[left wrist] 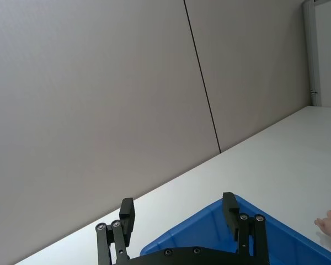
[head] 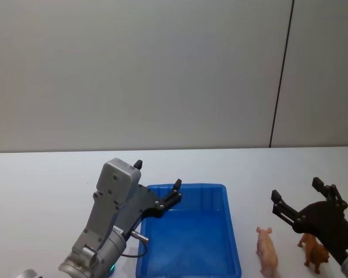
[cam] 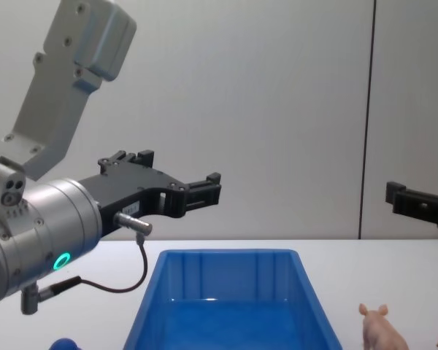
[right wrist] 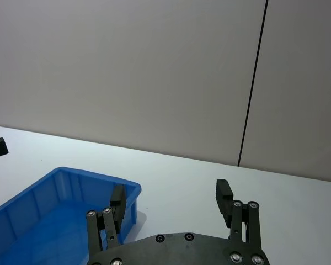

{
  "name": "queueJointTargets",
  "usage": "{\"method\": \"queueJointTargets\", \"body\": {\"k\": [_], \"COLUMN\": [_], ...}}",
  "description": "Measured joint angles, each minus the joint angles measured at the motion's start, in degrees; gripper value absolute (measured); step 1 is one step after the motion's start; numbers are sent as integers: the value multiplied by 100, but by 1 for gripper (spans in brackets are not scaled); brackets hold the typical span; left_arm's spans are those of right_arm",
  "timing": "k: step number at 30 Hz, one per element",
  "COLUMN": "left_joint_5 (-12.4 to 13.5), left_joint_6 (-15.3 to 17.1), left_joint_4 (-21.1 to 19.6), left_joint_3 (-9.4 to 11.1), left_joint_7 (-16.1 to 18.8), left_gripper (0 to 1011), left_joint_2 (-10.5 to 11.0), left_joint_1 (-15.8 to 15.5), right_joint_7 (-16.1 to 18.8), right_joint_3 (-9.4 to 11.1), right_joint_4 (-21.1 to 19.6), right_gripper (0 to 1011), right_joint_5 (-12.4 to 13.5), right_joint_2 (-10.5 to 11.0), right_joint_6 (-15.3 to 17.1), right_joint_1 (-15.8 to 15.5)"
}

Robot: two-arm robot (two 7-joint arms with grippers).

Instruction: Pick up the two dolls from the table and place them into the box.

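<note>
Dolls [head: 267,252] are both outside the blue box [head: 188,240], standing on the table on the robot's right side of it.

Biggest stuff first. A plain grey wall [head: 162,69] with a dark vertical seam runs behind the box, past the far edge of the table. The white table [head: 40,179] carries the box, which sits pretty much dead centre in front of the robot, long side running away from it. In the chest view the box [cam: 226,306] shows its sloping walls from the near end.

The left gripper [head: 157,175] hangs in the air over the box's far left corner, well above the rim going by the chest view [cam: 177,168]. Its fingers are spread wide with nothing between them; the left wrist view [left wrist: 177,203] looks between the two fingertips at the box's blue rim [left wrist: 209,226].

The right gripper [head: 297,190] is off to the right of the box, also up off the table, fingers wide apart and holding nothing. The right wrist view [right wrist: 171,190] has the box [right wrist: 55,199] off to one side.

The pink pig [head: 267,252] stands just beside the box's right wall, near the box's near end, snout pointing away from the robot. It pokes up at the bottom of the chest view too [cam: 379,332].

The brown four-legged animal [head: 314,252] is farther from the box, so the pig sits between the two. It's partly tucked under the right gripper's body.
</note>
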Motion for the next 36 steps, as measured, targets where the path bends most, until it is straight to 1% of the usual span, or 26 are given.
{"method": "queueJointTargets", "body": {"k": [24, 29, 36], "left_joint_5": [0, 0, 0], "left_joint_6": [0, 0, 0], "left_joint_4": [0, 0, 0], "left_joint_3": [0, 0, 0], "left_joint_7": [0, 0, 0], "left_gripper": [1003, 1003, 1003], "left_joint_2": [0, 0, 0], "left_joint_1": [0, 0, 0], "right_joint_7": [3, 54, 190], "right_joint_3": [8, 63, 188], "right_joint_4": [13, 74, 216], "right_gripper": [1001, 1001, 1001], "right_joint_5": [1, 42, 124], "right_joint_2": [1, 48, 203], "right_joint_6": [0, 48, 218], "right_joint_1": [6, 31, 34]}}
